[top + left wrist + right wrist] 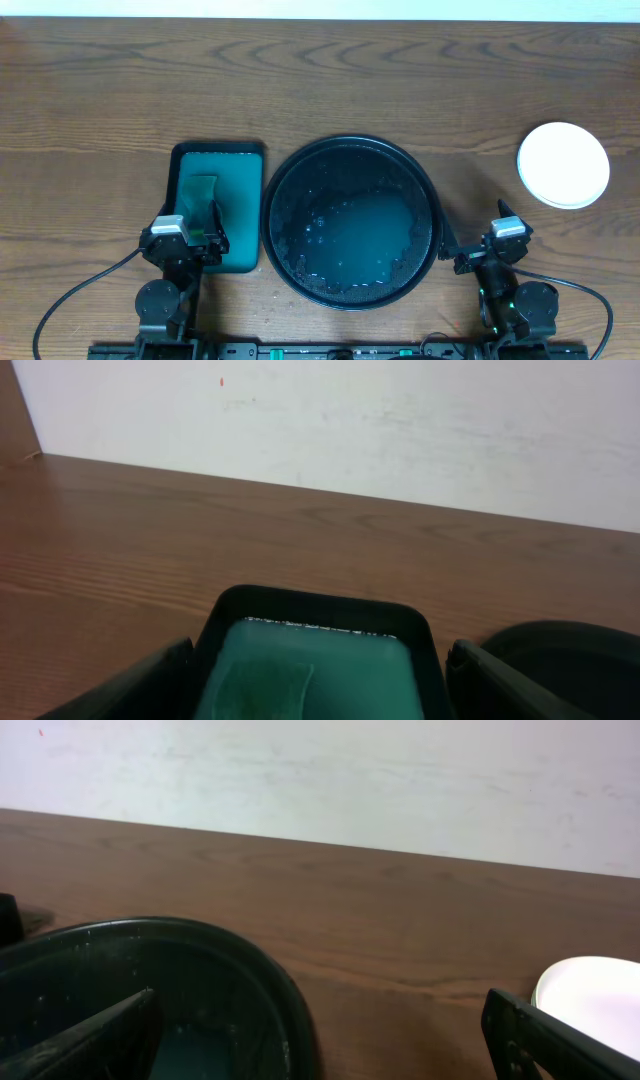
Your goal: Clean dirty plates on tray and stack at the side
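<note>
The round black tray (350, 225) lies mid-table with no plate on it, only wet droplets inside. White plates (563, 165) rest on the bare wood at the right, looking like one disc from above. I cannot tell how many are stacked. My left gripper (187, 238) hangs open over the near end of a teal tray, holding nothing. My right gripper (487, 243) stands open and empty between the black tray and the plates. In the right wrist view the black tray's rim (200, 935) is at the left and a plate edge (595, 1000) at the right.
A smaller teal-green rectangular tray (235, 190) with a black rim sits just left of the black tray. A green cloth or sponge (200, 200) lies in it, also seen in the left wrist view (265, 685). A white wall rises behind the table's far edge.
</note>
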Robot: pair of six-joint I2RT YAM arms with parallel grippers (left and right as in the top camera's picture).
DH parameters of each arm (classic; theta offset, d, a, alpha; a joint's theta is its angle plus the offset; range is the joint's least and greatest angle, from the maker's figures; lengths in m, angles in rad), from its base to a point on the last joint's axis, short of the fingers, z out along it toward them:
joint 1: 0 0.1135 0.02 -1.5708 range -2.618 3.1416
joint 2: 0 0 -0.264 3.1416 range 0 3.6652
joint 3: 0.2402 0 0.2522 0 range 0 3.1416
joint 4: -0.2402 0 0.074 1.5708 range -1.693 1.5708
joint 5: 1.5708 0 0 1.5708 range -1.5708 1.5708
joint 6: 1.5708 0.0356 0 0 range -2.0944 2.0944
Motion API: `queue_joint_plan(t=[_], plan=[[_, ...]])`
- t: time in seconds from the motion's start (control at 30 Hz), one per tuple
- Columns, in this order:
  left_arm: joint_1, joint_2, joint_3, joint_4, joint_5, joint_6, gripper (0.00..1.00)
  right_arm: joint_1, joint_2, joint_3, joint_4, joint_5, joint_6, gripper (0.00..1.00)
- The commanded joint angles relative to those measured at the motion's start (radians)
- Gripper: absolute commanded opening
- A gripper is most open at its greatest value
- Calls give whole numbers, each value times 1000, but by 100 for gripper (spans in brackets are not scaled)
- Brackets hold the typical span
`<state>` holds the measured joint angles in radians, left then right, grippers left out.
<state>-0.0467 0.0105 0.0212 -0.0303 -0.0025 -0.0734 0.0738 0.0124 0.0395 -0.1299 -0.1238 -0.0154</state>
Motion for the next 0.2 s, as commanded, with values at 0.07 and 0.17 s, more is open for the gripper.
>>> queue_joint_plan(t=[0.07, 0.17], plan=[[4, -6, -17, -43, -6, 13, 80, -8, -7, -6, 3, -8, -16, 99], [4, -6, -17, -43, -6, 13, 80, -8, -7, -6, 3, -8, -16, 99]])
